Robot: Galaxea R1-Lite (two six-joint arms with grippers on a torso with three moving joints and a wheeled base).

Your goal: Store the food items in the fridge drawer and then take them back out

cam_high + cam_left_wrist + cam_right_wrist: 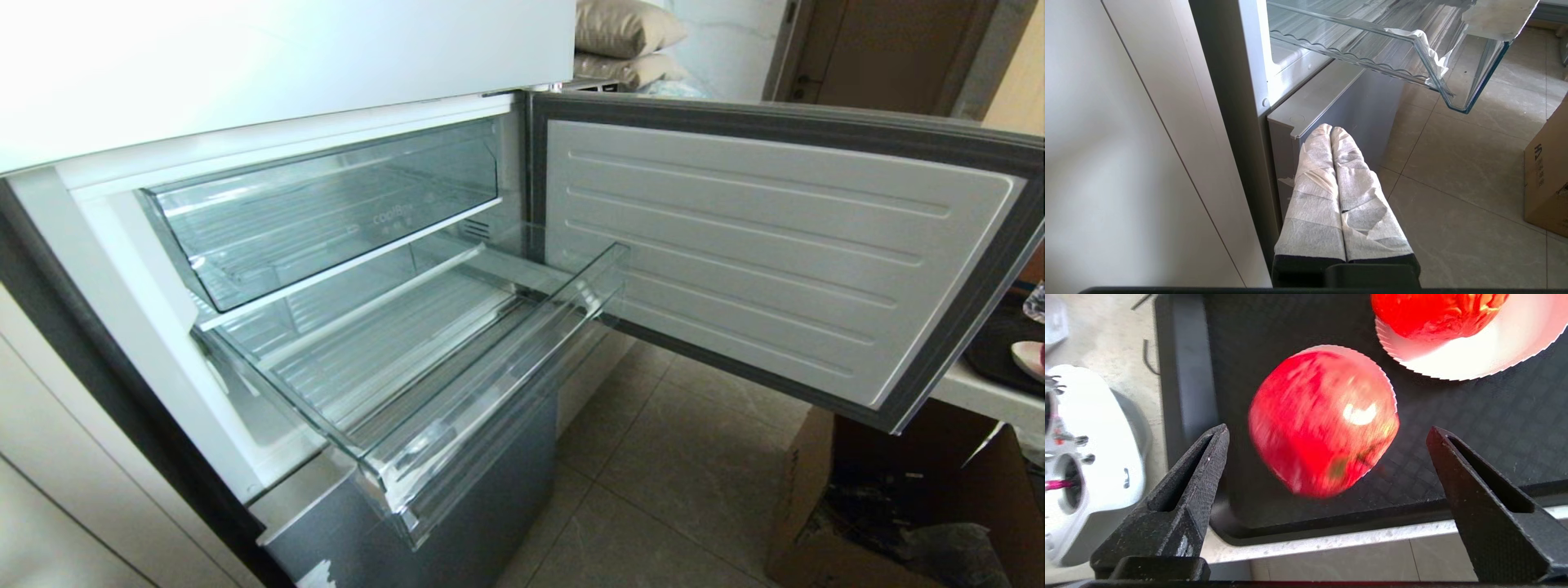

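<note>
The fridge [269,73] stands with its door [784,245] swung wide, and the fridge drawer [424,367] is pulled well out with nothing lying in it. Off to the side, a black tray [1184,375] sits on a pale counter, holding a glossy red apple [1323,420] on a white paper cup, with a second red fruit [1437,314] on another cup nearby. The right gripper [1327,437] hangs just above the apple, fingers spread wide to either side, not touching it. I'd say it should drop squarely, centred, and squeeze gently across the widest part. The left gripper [1331,130], fingers pressed together, waits low by the fridge's base.
</note>
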